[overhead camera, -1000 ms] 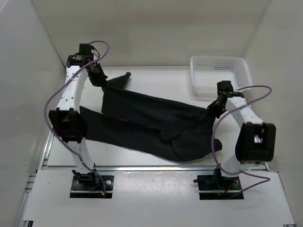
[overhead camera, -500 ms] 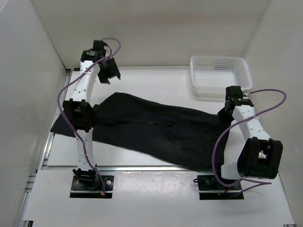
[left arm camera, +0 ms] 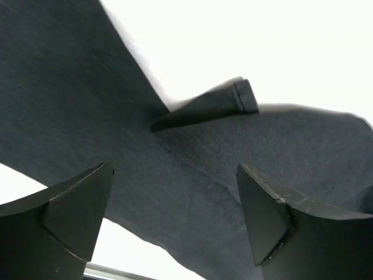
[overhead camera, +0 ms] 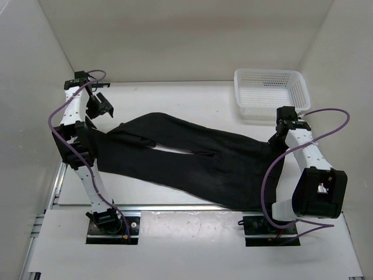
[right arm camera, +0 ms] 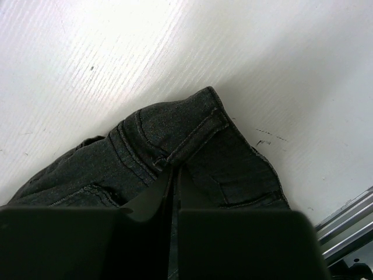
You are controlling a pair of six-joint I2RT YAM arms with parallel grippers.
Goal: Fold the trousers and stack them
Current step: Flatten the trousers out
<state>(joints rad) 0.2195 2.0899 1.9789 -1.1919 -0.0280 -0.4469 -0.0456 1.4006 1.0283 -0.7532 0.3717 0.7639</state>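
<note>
While the trousers [overhead camera: 192,163] lie spread in a long dark band across the table [overhead camera: 192,96], from the left middle of the top view down to the lower right, the work looks to be at the laying-out stage, with no fold made yet. The left gripper [overhead camera: 100,107] hovers at the upper left of that view with its jaws spread wide and nothing between them. Its fingers [left arm camera: 76,204] frame the cloth below, where one cuff [left arm camera: 236,98] is turned up and lies across the other leg. The right gripper [overhead camera: 277,137], at the right middle, is pressed together and appears to pinch the waistband [right arm camera: 186,131], whose stitched seams rise to its tips. A thin white sliver shows between the two legs, so they are not squarely one on the other. The next move probably calls for the left gripper to come down on the leg ends, flatten the turned cuff and take both cuffs together, so the legs can be carried towards the waist. The white basket [overhead camera: 271,90] stands apart at the upper right. No brand, label or writing can be read anywhere.
</note>
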